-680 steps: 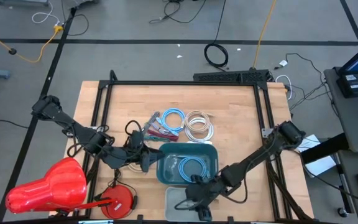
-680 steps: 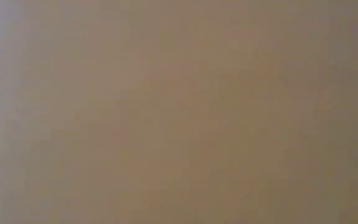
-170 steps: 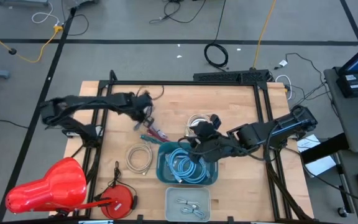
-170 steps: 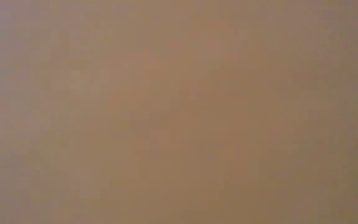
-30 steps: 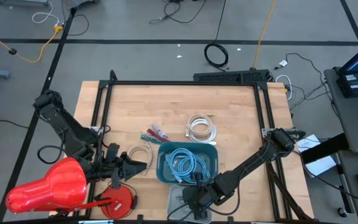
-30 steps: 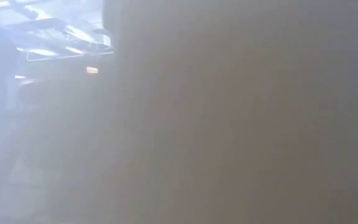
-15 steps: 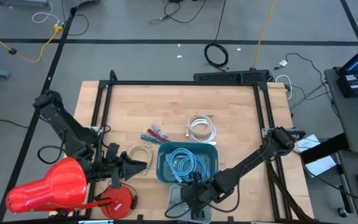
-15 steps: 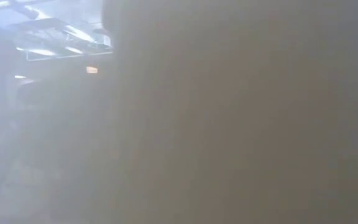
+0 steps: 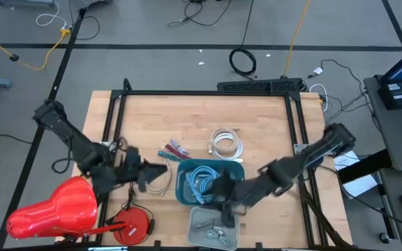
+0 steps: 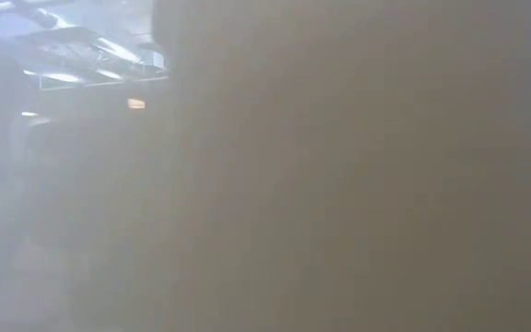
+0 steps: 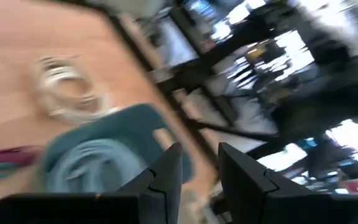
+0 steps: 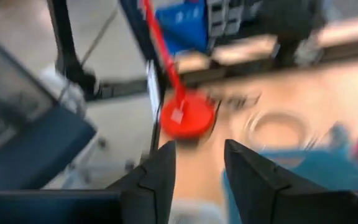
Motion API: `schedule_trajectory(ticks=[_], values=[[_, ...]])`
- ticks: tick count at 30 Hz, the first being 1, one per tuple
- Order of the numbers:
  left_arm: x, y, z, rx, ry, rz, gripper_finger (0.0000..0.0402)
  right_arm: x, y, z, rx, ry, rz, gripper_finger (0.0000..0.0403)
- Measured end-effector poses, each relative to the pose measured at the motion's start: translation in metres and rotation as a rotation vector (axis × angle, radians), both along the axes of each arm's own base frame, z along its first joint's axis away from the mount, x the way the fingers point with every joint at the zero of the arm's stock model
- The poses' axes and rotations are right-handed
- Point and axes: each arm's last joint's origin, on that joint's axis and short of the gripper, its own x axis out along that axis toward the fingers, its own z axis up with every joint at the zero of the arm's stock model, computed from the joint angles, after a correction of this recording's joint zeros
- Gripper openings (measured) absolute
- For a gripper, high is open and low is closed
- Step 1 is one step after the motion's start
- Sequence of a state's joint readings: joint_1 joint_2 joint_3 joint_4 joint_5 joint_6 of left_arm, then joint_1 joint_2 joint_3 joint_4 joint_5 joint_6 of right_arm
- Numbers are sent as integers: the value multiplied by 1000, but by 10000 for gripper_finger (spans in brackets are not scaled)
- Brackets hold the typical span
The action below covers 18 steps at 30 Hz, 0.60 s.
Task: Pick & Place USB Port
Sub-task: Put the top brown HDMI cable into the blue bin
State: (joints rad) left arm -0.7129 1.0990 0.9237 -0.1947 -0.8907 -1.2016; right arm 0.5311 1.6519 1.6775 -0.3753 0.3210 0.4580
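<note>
Small pale USB pieces lie in a grey tray at the table's near edge. Behind it, a teal bin holds blue cables. My right gripper hangs above the bin's near rim and the tray; in its wrist view it is open with nothing between the fingers. My left gripper hovers at the left part of a white cable coil lying flat on the table. It is open and empty in its wrist view.
A second white coil lies behind the bin. Red and blue bits lie on the wood to its left. A red lamp head and its red disc base stand at the near left. A black frame rings the table.
My right gripper has risen out of the grey tray and gone toward the far edge, over the teal bin's near rim, tipping closer to level. My left gripper has shifted a little toward the far edge, onto the white coil's left part. The pieces in the tray stay put.
</note>
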Motion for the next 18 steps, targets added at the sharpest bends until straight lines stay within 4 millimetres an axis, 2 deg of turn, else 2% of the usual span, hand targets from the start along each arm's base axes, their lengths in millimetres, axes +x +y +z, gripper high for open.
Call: schedule_trajectory(ticks=[4, 7, 11, 15, 18], values=[[-2, 35, -8, -34, 171, 15, 106, -21, -23, 33, -61, -110, -84, 116], [-1, 62, -15, -18, 321, -2, 106, -33, -37, 45, -120, -127, -147, 112], [2, 93, -26, 24, 519, -76, 106, -41, -52, 48, -227, -99, -261, 115], [10, 121, -40, 79, 684, -182, 106, -42, -66, 41, -324, -31, -386, 127], [17, 140, -51, 93, 774, -244, 106, -41, -78, 35, -318, 25, -460, 137]])
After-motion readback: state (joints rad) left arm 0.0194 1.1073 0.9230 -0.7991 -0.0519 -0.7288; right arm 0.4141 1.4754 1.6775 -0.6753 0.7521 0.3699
